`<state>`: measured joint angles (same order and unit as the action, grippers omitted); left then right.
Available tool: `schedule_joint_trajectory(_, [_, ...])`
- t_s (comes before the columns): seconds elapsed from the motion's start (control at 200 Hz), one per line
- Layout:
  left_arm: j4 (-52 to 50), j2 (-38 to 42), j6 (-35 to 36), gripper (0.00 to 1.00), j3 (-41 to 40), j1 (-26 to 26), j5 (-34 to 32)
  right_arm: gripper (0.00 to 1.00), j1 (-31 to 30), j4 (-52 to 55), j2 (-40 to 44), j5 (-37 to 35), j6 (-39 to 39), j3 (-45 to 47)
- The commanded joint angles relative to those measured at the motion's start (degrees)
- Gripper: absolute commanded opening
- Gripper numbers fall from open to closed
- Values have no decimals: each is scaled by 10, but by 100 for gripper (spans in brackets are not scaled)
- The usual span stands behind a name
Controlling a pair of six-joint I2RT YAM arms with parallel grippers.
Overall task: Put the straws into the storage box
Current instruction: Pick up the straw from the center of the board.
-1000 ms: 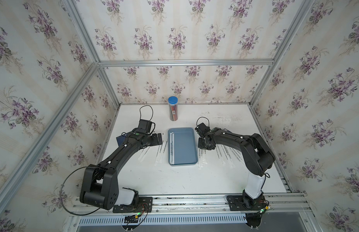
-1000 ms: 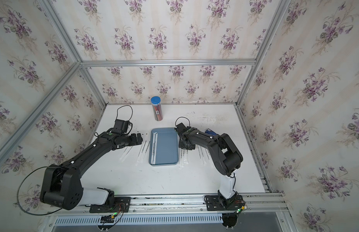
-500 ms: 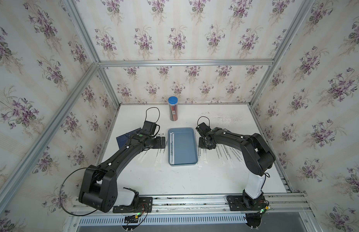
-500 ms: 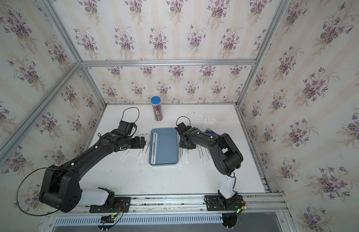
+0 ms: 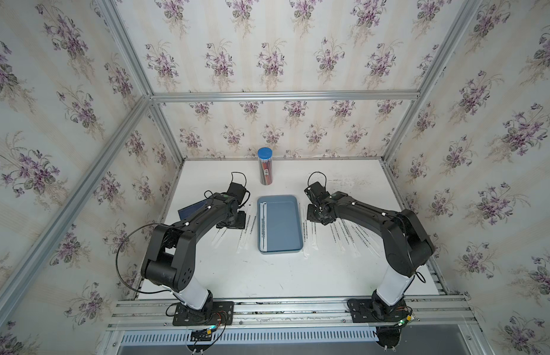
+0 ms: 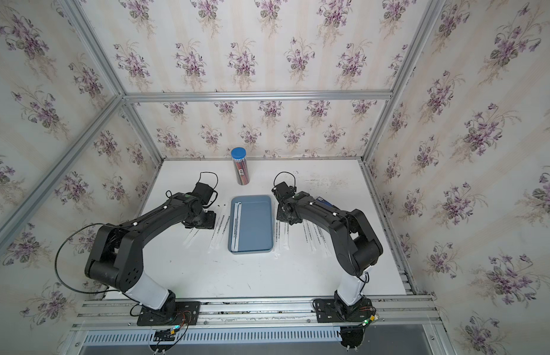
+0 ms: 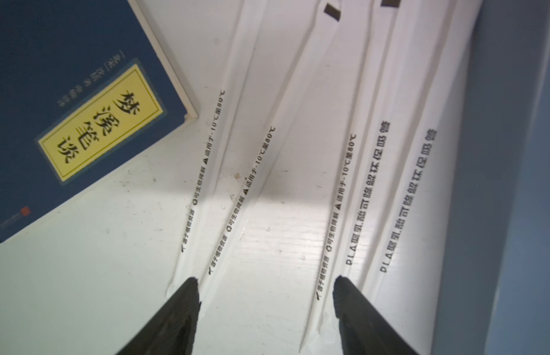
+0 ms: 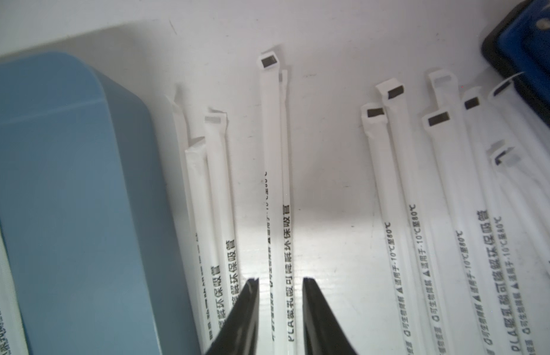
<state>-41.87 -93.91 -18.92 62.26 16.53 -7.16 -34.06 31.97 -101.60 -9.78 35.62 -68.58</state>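
1. Right now the storage box (image 5: 283, 227) sits mid-table, its long side running near to far, with an arm down on either side of it.
2. Just left of the box, the left claw (image 7: 266, 285) is low over the table with its fingers spread wide. Straws (image 7: 247, 186) lie flat under it. Two run in to meet one fingertip, a third runs just inside the opposite tip, and there is bare table between.
3. Just right of the box, the right claw (image 8: 280, 287) has its fingers drawn narrow around two straws (image 8: 286, 215) lying side by side, both running straight between the tips. Whether the pads actually squeeze them I cannot tell.
4. Left of the box I count five straws on the table. Two splay off leftward and three lie closer to the box wall.
5. Inside the box I make out two straws, laid along its left wall.
6. Right of the box, about three lie tight against its wall. Then come the two at the claw, then a loose overlapping fan farther right, six or seven; I can't separate them exactly.
7. One clear tube (image 5: 265, 169) with a blue cap and red pencils stands at the far edge.
8. One dark blue book (image 7: 67, 107) with a yellow label lies far-left of the left-hand straws.
9. One blue-and-black object (image 8: 532, 46) lies at the far right of the fan; what it is I cannot tell.
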Motion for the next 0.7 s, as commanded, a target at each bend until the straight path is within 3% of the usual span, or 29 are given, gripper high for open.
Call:
schedule_joint_trajectory(0.0, [-15,-28,18,62,18,-1,-41,30,1,2,8,-6,-2,1])
schedule_joint_trajectory(0.12, [-20,-62,29,52,38,-5,-38,30,1,-1,12,-9,-2,3])
schedule_joint_trajectory(0.694, [-11,-122,55,45,69,-51,54,30,0,-11,17,-12,0,13])
